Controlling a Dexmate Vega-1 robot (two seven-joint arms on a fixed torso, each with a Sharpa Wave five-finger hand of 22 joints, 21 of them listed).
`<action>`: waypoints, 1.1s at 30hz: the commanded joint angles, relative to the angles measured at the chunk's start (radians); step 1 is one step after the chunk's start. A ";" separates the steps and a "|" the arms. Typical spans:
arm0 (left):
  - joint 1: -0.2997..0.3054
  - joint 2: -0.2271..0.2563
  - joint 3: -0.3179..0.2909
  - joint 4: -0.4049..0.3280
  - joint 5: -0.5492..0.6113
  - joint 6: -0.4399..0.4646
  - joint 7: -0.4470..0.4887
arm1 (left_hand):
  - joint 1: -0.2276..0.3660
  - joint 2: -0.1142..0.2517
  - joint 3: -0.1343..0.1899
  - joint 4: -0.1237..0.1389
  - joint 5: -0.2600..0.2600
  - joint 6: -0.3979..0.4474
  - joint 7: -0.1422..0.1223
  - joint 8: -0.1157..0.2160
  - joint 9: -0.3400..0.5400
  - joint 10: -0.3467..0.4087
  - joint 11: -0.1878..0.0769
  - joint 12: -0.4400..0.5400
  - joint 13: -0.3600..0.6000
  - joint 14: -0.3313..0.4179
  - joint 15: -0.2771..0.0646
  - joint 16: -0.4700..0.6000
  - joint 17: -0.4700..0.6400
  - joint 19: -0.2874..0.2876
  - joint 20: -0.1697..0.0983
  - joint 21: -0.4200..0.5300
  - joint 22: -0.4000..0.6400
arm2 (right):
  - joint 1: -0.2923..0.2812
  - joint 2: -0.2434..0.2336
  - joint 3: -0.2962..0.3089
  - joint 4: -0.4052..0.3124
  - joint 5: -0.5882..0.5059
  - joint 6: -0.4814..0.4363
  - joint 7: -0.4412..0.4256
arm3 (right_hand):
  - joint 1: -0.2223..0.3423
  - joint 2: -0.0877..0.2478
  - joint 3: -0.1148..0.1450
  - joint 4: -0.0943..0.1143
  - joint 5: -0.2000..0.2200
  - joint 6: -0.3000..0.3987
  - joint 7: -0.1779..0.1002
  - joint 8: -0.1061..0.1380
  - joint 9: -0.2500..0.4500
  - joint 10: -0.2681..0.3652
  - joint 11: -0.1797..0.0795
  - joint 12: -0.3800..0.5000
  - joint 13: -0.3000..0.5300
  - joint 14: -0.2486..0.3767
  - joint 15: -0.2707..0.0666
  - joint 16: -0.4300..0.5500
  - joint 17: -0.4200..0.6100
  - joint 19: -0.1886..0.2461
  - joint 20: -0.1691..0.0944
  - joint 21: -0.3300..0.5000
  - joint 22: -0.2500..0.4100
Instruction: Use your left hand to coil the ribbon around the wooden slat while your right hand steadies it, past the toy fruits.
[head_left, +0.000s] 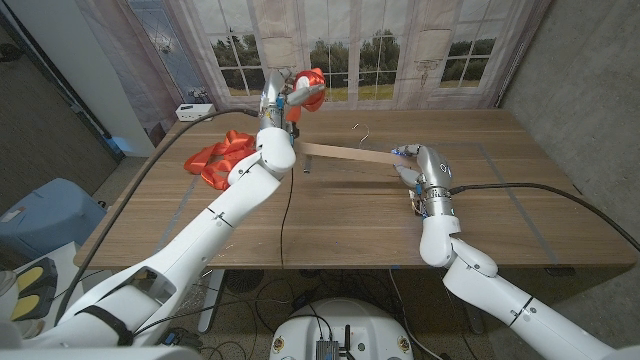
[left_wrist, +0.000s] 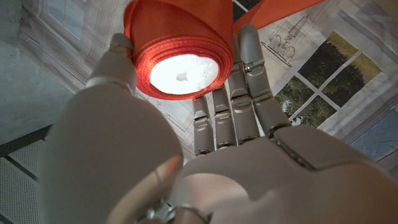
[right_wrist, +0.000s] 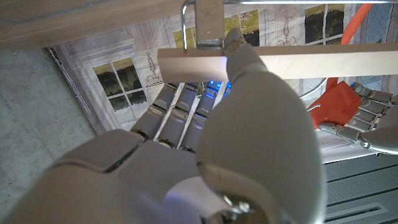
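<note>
Orange ribbon roll (left_wrist: 180, 53): gripped in the left hand (head_left: 283, 95), raised above the table's far side; looks light, its satin likely slippery, so best taken by the roll's rim
Loose ribbon (head_left: 218, 158): heaped on the table (head_left: 350, 215) at the robot's left; soft, apt to tangle
Wooden slat (head_left: 345, 153): thin, stiff and light; one end pinched by the right hand (head_left: 425, 178), fingers closed on it
Judgement: steady the slat at its ends, leaving the middle free for coils

A brown wooden table (head_left: 330, 225) with a visible plank grain carried the things. A loose heap of orange ribbon (head_left: 213, 160) lay on its far left part. A black cable (head_left: 283, 215) ran across the top to the near edge.
</note>
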 joint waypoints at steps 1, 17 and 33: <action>0.003 0.002 -0.026 -0.071 -0.034 -0.101 -0.059 | 0.282 0.289 0.080 0.001 0.005 0.157 -0.001 0.027 0.182 0.204 -0.203 0.033 0.327 0.284 -0.346 -0.006 0.009 -0.005 -0.106 0.012 0.001 | 0.063 0.051 -0.028 0.096 0.001 0.114 -0.042 | 0.104 0.103 -0.003 0.001 0.004 0.021 0.017 0.005 0.013 0.077 0.003 0.009 0.059 0.011 -0.152 0.000 0.003 0.010 -0.003 0.011 0.003; 0.012 -0.010 -0.052 -0.102 -0.137 -0.228 -0.159 | 0.275 0.287 0.089 0.001 0.005 0.155 -0.001 0.031 0.204 0.202 -0.202 0.029 0.329 0.287 -0.346 -0.013 0.023 -0.009 -0.105 0.020 -0.001 | 0.139 0.094 -0.081 0.177 -0.042 0.085 -0.037 | 0.107 0.104 -0.008 0.002 0.004 0.021 0.015 0.002 0.013 0.076 0.003 0.011 0.059 0.013 -0.152 -0.006 0.007 0.008 -0.003 0.018 0.004; 0.053 0.003 -0.055 -0.167 -0.169 -0.292 -0.215 | 0.270 0.285 0.098 0.001 0.007 0.159 -0.003 0.028 0.208 0.210 -0.203 0.025 0.326 0.289 -0.347 -0.023 0.031 -0.008 -0.108 0.028 -0.002 | 0.198 0.127 -0.112 0.238 -0.029 0.059 -0.025 | 0.110 0.105 -0.013 0.003 0.005 0.021 0.017 0.000 0.013 0.076 0.003 0.013 0.059 0.017 -0.152 -0.011 0.011 0.005 -0.002 0.025 0.005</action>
